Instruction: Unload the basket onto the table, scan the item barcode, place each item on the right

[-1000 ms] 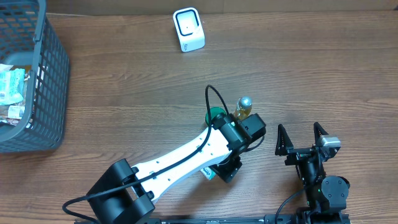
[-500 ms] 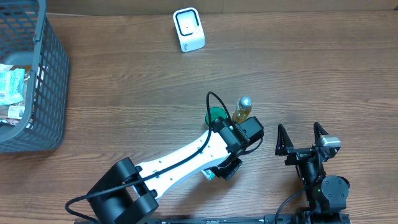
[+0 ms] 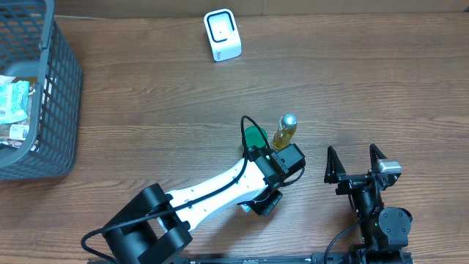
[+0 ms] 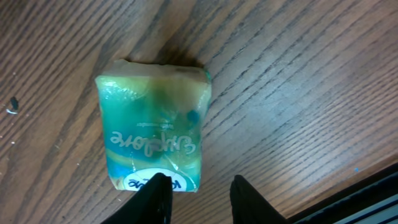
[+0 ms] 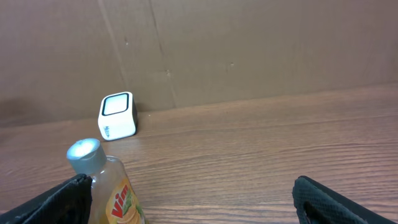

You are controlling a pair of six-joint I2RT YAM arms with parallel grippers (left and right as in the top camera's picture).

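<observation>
Fingers of the left gripper stand partly spread, pinching nothing. The green soft-plastic packet lies flat on the wooden desk just ahead, one finger overlapping its edge. The right gripper, off to the side, gapes empty. Nothing is lifted yet; grasping the packet and presenting it to the white cube scanner, far ahead, remain.

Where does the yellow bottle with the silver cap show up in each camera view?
Overhead: bottle near the middle, slightly right.
Left wrist: not in it.
Right wrist: bottle in the lower left corner.
Shared landmark: white scanner, top edge overhead, behind the bottle in the right wrist view.
</observation>
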